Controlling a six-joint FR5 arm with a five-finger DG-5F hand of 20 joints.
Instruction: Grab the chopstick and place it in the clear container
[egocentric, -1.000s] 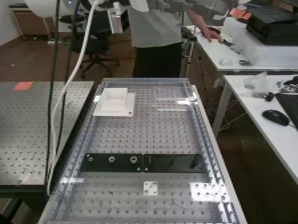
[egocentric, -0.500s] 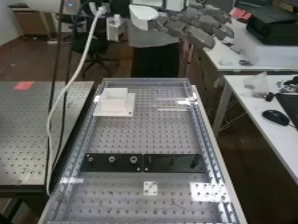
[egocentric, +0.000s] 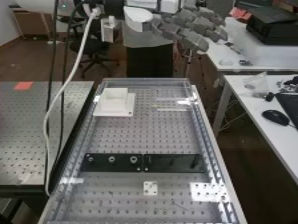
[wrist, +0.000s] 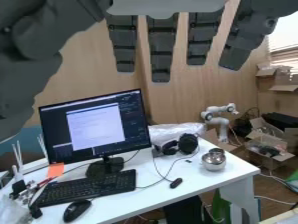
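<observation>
A thin, pale streak with a faint yellow-green tint (egocentric: 161, 106), which I take to be the chopstick, lies near the far right corner of the table (egocentric: 146, 132), as the high view looks along it. Its long axis seems to run crosswise, roughly parallel to the far short edge. Glassy edges and bright glints there may be the clear container (egocentric: 183, 102); I cannot tell whether the streak is inside it, beside it, or one of its edges.

From the hand (egocentric: 179, 26), raised beyond that far edge, the streak lies lower and toward the near end. The hand is wide open and empty, its dark grey, segmented fingers (wrist: 161, 50) straight and apart, thumb (wrist: 33, 60) out to one side. The next move likely needs the palm turned down and the fingers closing across the stick; slick, clear plastic could confuse the pinch.

Left of the streak sits a matte white square block (egocentric: 114, 101) on a flat base. Nearer, smooth black plates (egocentric: 112, 161) cross the perforated metal top.
</observation>
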